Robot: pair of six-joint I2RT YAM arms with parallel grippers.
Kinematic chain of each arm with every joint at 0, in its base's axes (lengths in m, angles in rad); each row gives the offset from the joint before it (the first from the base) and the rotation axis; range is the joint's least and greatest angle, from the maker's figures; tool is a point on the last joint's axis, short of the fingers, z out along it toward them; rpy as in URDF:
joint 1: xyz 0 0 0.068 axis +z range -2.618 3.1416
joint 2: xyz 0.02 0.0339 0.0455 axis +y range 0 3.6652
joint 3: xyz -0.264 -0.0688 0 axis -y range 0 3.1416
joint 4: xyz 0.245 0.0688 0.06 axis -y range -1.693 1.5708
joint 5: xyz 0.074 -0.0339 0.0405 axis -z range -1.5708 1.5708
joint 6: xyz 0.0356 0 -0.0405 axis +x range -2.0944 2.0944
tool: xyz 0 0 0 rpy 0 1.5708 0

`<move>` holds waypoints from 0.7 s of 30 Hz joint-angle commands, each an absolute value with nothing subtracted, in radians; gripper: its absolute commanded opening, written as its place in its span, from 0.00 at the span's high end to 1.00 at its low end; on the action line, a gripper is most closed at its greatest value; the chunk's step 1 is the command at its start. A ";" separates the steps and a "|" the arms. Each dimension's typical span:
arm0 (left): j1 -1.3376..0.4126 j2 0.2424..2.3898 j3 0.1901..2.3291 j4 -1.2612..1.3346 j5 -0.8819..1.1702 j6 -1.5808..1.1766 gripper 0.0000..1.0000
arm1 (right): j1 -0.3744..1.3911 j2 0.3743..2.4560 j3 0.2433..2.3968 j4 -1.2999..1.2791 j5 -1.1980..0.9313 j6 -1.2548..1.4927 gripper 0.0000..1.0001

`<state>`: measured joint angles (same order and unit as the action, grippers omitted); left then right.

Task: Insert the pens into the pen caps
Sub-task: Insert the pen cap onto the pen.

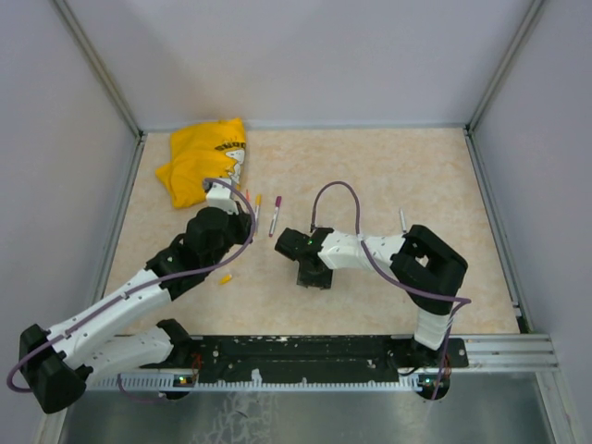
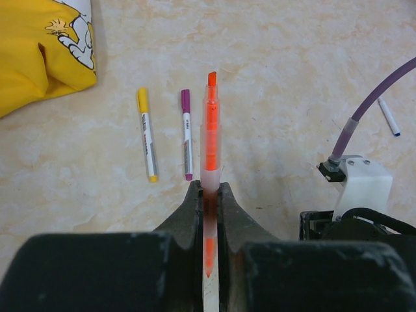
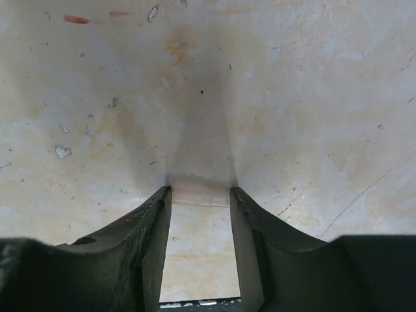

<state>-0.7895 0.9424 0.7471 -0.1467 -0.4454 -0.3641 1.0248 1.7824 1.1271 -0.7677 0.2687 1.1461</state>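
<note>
**Only 1 pen in hand, and no cap sure to meet it**

Firmly shut, the left tool (image 2: 209,190) clamps the orange pen (image 2: 211,130). The pen sticks straight out beyond the tips, its chisel point bare and most of its barrel unsupported. With that long overhang, a push into a cap slightly off-axis could swivel the pen in the jaws or skid it back through them.

The right tool (image 3: 200,193) has its jaws partly apart, tips down at the surface (image 3: 305,97). A pale blurred strip lies between the tips; I cannot tell whether it is a cap or whether the tool touches it. If the jaws close on nothing, or on a cap lying crooked, the 2 parts will not line up.

Farther out, a small orange-yellow cap (image 1: 225,279) lies close by the left arm's forearm, where a sweep could knock it away. Just beside the orange pen lie the purple-capped pen (image 2: 186,136) and the yellow-capped pen (image 2: 147,136), and a low pass of the left tool could scatter them. A blue-tipped pen (image 2: 389,117), seemingly uncapped, lies well apart to the right.
</note>
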 commanded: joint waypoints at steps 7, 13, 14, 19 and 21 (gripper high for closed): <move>-0.785 0.950 0.751 -0.126 -0.442 -0.359 1.00 | 1.025 1.792 1.144 -0.757 0.303 1.080 0.70; -0.785 0.947 0.763 -0.136 -0.450 -0.352 1.00 | 1.016 1.748 1.111 -0.627 0.185 0.708 0.75; -0.785 0.945 0.766 -0.141 -0.454 -0.349 1.00 | 1.014 1.732 1.099 -0.613 0.189 0.656 0.75; -0.785 0.926 0.769 -0.151 -0.472 -0.329 1.00 | 0.987 1.738 1.097 -0.604 0.112 0.358 0.72; -0.785 0.918 0.771 -0.158 -0.482 -0.326 1.00 | 0.983 1.758 1.112 -0.634 0.109 0.262 0.71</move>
<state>-0.7895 0.9470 0.7471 -0.1562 -0.4534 -0.3511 1.0054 1.7550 1.0870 -0.6296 0.1490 0.5293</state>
